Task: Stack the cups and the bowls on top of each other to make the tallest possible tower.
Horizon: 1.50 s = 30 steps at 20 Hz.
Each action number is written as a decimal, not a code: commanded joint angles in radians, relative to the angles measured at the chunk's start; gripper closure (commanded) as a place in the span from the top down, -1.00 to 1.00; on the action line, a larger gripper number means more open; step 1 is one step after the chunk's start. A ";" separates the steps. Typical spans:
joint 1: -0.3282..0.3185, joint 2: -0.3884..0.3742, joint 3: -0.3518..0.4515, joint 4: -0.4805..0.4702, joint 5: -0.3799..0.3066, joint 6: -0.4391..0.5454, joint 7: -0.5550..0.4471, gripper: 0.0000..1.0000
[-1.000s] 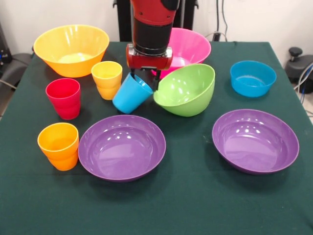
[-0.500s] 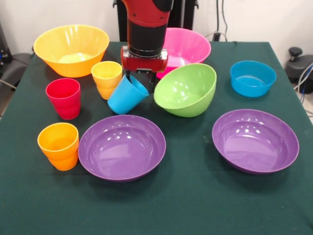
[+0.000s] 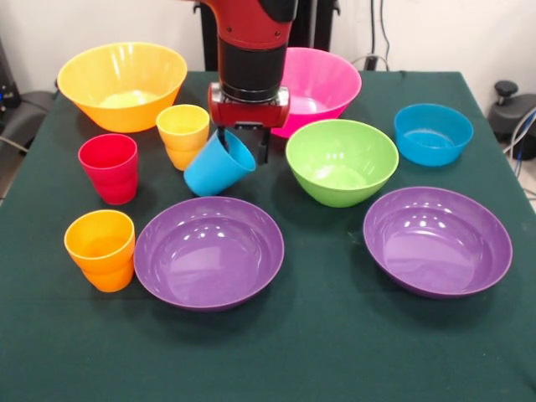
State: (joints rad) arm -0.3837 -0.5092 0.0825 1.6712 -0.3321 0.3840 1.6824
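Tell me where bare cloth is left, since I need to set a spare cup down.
The widest bare dark green tablecloth is the near strip in front of both shallow purple plastic bowls, plus the gap between them. It is crowded around the tilted blue plastic cup at the open gripper.

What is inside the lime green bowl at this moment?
Nothing: the lime green bowl sits upright and its interior looks bare, only glossy highlights. The gripper is open at the tilted blue cup beside it, not in it.
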 commanded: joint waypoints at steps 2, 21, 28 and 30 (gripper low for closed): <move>-0.002 0.011 0.111 -0.118 -0.053 0.134 -0.109 1.00; -0.038 0.038 0.103 -0.169 -0.177 0.102 -0.161 1.00; -0.025 0.071 0.058 -0.151 -0.253 0.043 -0.113 1.00; -0.034 0.087 0.057 -0.152 -0.268 0.028 -0.103 1.00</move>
State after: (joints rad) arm -0.4221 -0.4953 0.0908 1.5662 -0.4887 0.4137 1.6824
